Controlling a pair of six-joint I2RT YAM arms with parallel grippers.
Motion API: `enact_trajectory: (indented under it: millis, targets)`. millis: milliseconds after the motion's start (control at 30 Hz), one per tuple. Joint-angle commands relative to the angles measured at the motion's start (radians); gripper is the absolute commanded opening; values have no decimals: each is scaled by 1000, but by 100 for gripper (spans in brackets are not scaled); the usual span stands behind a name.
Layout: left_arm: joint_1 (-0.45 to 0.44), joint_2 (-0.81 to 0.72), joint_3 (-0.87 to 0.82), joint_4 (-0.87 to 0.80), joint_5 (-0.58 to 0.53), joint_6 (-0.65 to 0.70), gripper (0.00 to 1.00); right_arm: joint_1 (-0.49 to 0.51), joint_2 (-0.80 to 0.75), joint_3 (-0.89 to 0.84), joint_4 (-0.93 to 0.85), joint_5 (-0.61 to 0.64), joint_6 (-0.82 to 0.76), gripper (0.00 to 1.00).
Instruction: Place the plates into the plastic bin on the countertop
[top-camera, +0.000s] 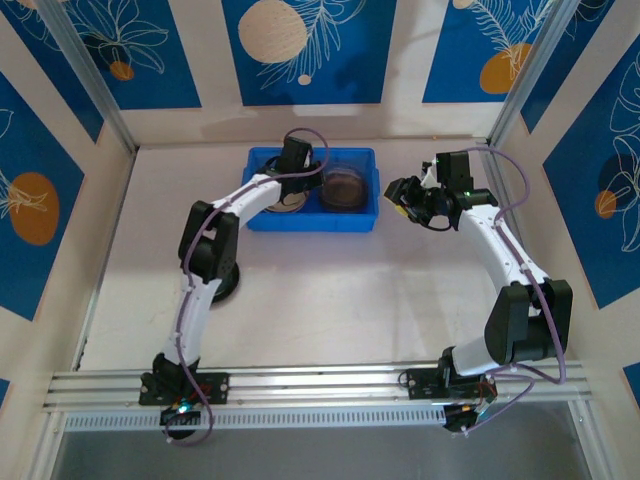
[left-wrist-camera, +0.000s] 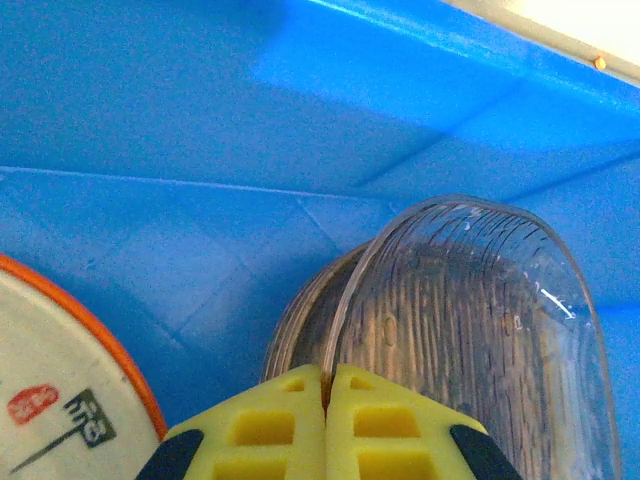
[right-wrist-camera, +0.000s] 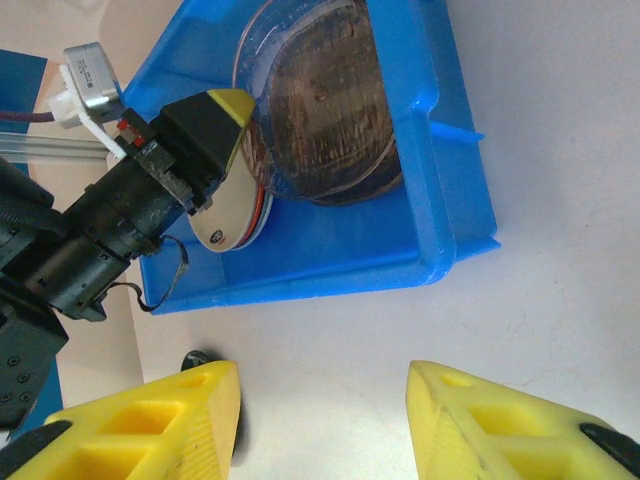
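The left gripper (left-wrist-camera: 326, 388) is lowered into the blue plastic bin (top-camera: 312, 224). Its yellow fingers are closed on the rim of the translucent smoky-grey plates (left-wrist-camera: 470, 330), which are stacked in the right half of the bin. That rim is pinched between them. In the left half, a cream plate with an orange rim (left-wrist-camera: 60, 360) is seen. The right gripper (right-wrist-camera: 320, 380) is held about half open, with nothing between its fingers, above the white countertop (top-camera: 330, 300) just beside the bin's right end.
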Motion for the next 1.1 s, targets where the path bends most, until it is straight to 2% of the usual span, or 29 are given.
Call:
enact_trajectory:
  millis: [0,67,100,200,267,600,733,833,967,1067]
  targets:
    - [-12,28,67,-37,-2,-15,0,3,-15,-10,3,-29,3,48]
    - [-14,38,87,-52,-2,-12,7,5,-10,-8,3,-31,4,48]
    - [-13,43,94,-58,-2,-12,13,6,-7,-6,3,-30,4,48]
    - [-15,50,101,-57,1,-11,40,12,-2,1,4,-33,6,48]
    - [-15,56,112,-66,1,-11,51,17,5,7,3,-38,6,48]
    - [-15,14,124,-74,-15,25,54,44,14,11,11,-29,6,48]
    - [-17,-29,98,-63,-17,57,61,59,14,9,20,-20,9,48]
    - [-18,-93,37,-44,-18,85,69,83,-3,-19,74,18,21,47]
    - [-18,-212,-93,-10,-15,98,71,163,-28,-73,171,102,56,47]
    - [-17,-309,-204,4,-12,102,73,227,-1,-56,187,89,79,47]
